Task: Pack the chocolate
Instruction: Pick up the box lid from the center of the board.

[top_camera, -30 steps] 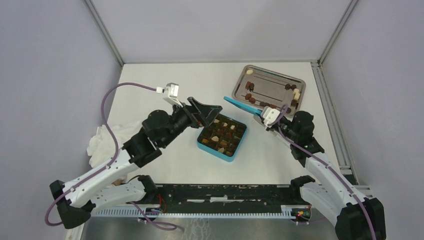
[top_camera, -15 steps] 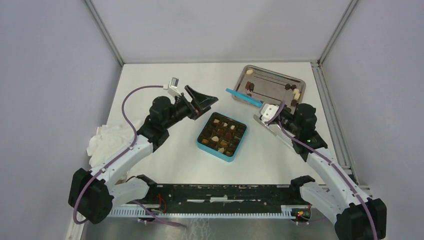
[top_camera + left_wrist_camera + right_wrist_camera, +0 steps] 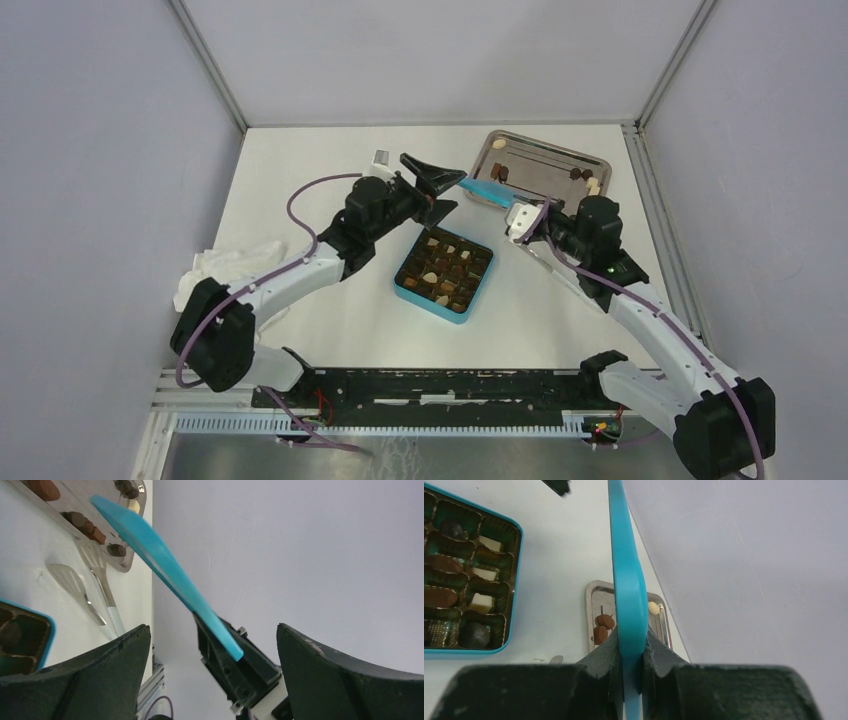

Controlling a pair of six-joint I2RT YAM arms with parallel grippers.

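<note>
One teal lid (image 3: 490, 191) is clamped edgewise in the right gripper (image 3: 520, 215). The left gripper (image 3: 440, 187), jaws wide apart, hangs at the lid's far end, contact unclear. Chocolate (image 3: 445, 268) sits in one teal box (image 3: 432, 306). More lies on one steel tray (image 3: 550, 141) at 1 o'clock, too small to count.

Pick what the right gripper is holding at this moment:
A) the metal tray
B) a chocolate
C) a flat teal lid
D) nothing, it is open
C: in the right wrist view the right gripper is shut on the edge of the teal lid, which sticks out from between its fingers.
</note>
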